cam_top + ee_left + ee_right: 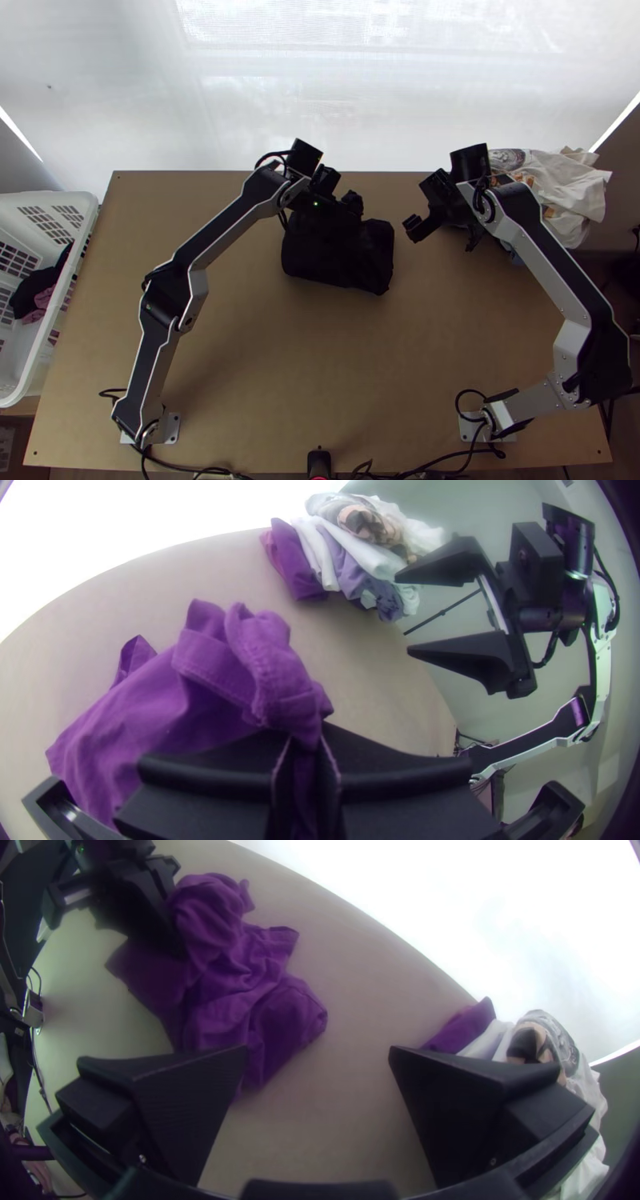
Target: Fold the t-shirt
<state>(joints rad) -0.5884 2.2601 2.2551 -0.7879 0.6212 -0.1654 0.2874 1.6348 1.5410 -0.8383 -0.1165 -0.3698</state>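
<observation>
The t-shirt [332, 264] looks black in the top view and lies bunched at the table's back middle. Over its upper part is my left gripper [349, 206]. In the left wrist view the cloth [147, 727] is purple, and my left gripper [307, 747] is shut on a raised, crumpled part of it. To the right of the shirt, my right gripper [440, 234] stands apart from the cloth. In the right wrist view the fingers of my right gripper [319, 1052] are wide apart with bare table between them, and the rumpled shirt [233, 987] lies beyond one finger.
A pile of clothes [564, 192], with white pieces on top, sits at the back right corner beside my right arm. The left wrist view shows folded purple and lilac cloth [357, 567] there. A white basket [48, 300] with dark and pink cloth stands off the left edge.
</observation>
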